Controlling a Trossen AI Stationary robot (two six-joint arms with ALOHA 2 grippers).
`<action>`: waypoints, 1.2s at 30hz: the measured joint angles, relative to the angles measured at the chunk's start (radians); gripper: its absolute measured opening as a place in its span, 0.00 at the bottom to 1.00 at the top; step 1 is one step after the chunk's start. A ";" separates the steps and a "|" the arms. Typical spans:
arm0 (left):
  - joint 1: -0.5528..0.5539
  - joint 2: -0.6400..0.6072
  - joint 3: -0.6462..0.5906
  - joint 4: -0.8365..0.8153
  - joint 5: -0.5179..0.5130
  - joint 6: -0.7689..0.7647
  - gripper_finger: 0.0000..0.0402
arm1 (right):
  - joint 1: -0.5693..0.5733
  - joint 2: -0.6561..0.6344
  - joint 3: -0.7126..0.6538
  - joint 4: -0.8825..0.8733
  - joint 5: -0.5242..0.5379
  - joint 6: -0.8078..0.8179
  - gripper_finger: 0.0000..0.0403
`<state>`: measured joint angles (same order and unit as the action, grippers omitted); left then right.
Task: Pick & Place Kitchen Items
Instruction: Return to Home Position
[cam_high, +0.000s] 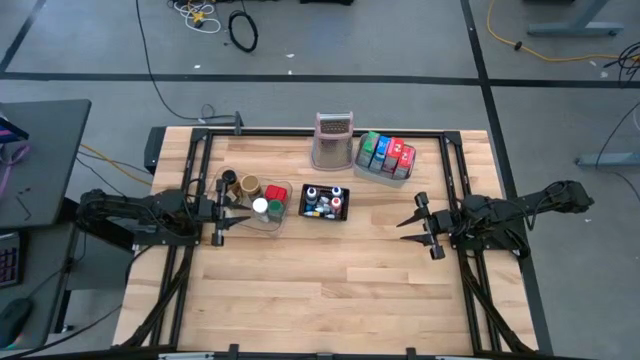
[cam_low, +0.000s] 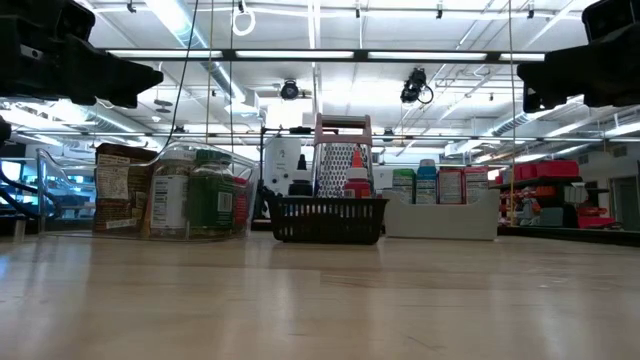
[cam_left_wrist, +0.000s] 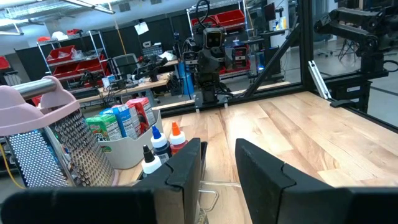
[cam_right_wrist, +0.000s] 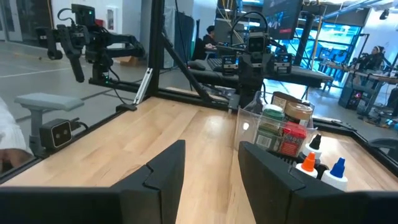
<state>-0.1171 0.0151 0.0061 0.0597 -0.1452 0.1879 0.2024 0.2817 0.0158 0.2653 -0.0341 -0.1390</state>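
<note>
1. The left gripper (cam_high: 238, 217) is shown released, its two dark fingers (cam_left_wrist: 186, 165) parted with nothing between them. It is held at the left side of the pale wooden table (cam_high: 330, 295), just beside the clear plastic tub (cam_high: 270, 229).
2. The right gripper (cam_high: 406, 224) is likewise seen unclenched and empty, a clear gap showing between its fingers in the right wrist view. It is poised at the table's right side, well apart from the containers.
3. Squat round lidded jars are gathered in the clear plastic tub: a white-lidded jar (cam_high: 260, 207), a red-lidded jar (cam_high: 277, 193), a green-lidded jar (cam_high: 275, 211) and a brown-lidded jar (cam_high: 250, 187).
4. Tiny colour-capped bottles (cam_high: 325, 199) are pictured standing upright in the black mesh basket (cam_high: 303, 213), just beside the tub near the table's middle.
5. Green, blue and red packets (cam_high: 385, 152) are lined up on end in the grey tray (cam_high: 399, 179) at the table's far side, next to the tall silvery box grater (cam_high: 334, 140).
</note>
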 joint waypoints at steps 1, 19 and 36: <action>0.000 0.000 0.000 0.000 0.000 0.000 0.27 | 0.000 0.000 0.000 0.000 0.000 0.000 0.40; 0.000 0.000 0.000 0.000 0.000 0.000 0.27 | 0.000 0.000 0.000 0.002 0.001 -0.055 0.40; 0.000 0.000 0.000 0.000 0.000 0.000 0.27 | 0.000 0.000 0.000 0.035 -0.003 -0.052 0.40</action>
<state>-0.1171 0.0151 0.0061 0.0597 -0.1452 0.1879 0.2026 0.2821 0.0162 0.2998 -0.0370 -0.1910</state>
